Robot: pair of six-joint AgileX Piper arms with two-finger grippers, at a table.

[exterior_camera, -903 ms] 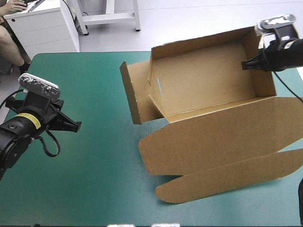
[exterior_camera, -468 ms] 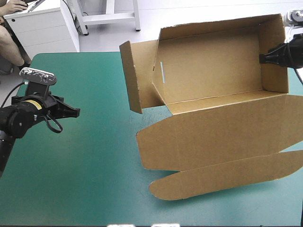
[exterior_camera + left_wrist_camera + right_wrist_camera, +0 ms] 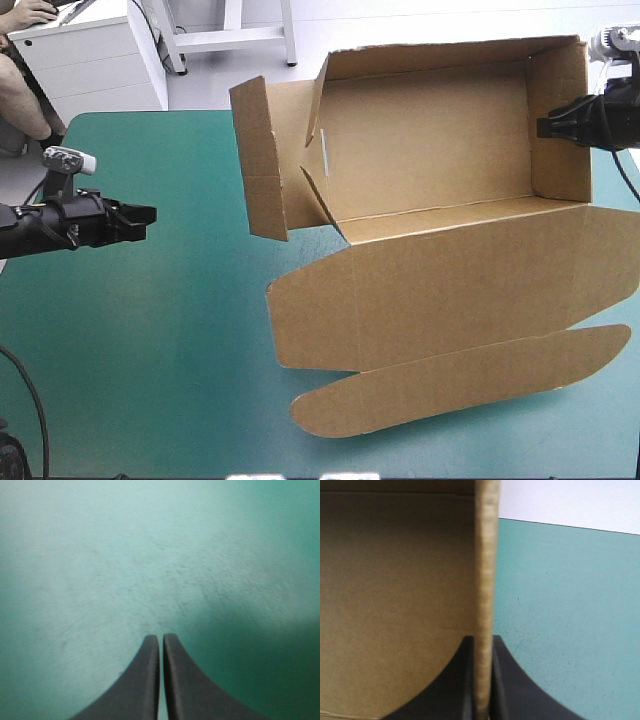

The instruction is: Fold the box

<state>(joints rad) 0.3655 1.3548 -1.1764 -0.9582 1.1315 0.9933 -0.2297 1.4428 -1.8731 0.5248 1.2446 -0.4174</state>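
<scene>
The brown box (image 3: 430, 140) stands as an open tray tipped up toward the camera, walls raised. Its lid (image 3: 440, 290) and rounded front flap (image 3: 460, 380) lie flat toward the table's near edge. A side flap (image 3: 258, 160) sticks out on its left end. My right gripper (image 3: 545, 127) is shut on the box's right end wall (image 3: 484, 580), one black finger on each side of the board edge. Over the teal-green cover at the table's left, well apart from the box, my left gripper (image 3: 148, 213) is shut on nothing (image 3: 161, 645).
The teal-green table (image 3: 150, 380) lies bare around the left gripper and along the near left. The box's lid reaches the table's right edge. A white cabinet (image 3: 90, 55) stands beyond the far left corner.
The right gripper has lifted and tilted the box further up and shifted it left. The left arm has lowered, its gripper staying shut.
</scene>
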